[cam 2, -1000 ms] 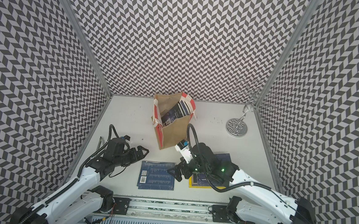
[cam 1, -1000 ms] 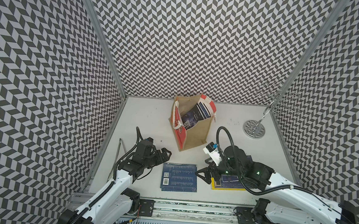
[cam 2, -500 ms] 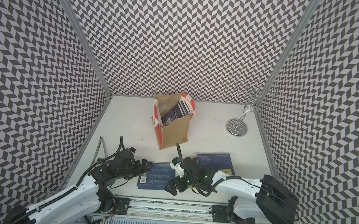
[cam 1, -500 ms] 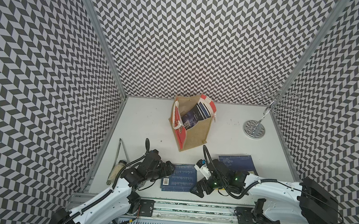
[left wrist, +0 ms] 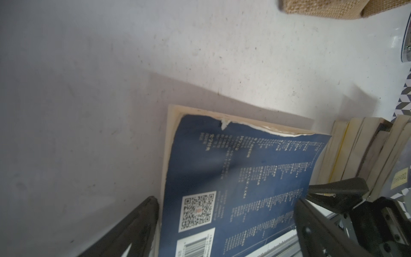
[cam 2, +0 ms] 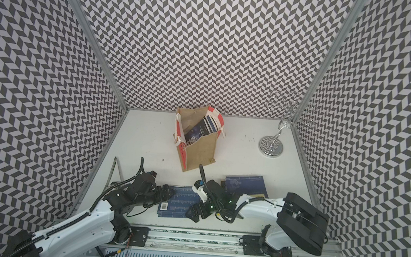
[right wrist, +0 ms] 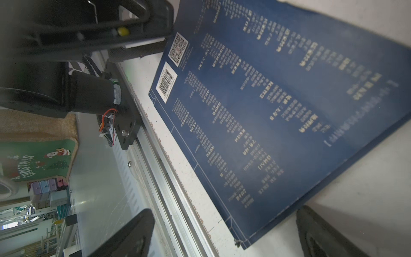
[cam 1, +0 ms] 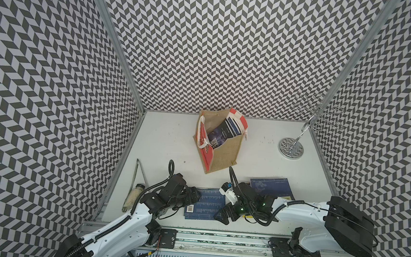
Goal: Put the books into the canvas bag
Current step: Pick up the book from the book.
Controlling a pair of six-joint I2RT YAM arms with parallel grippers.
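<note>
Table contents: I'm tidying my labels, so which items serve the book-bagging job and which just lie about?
Job:
- navy book between the grippers
- book stack
- books in bag
- canvas bag

Lying about:
- chrome wire stand
- wooden-handled tool

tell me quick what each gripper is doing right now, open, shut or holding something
Left gripper: open, jaws either side of the navy book, not closed on it.
Right gripper: open, at that book's other end, holding nothing.
</note>
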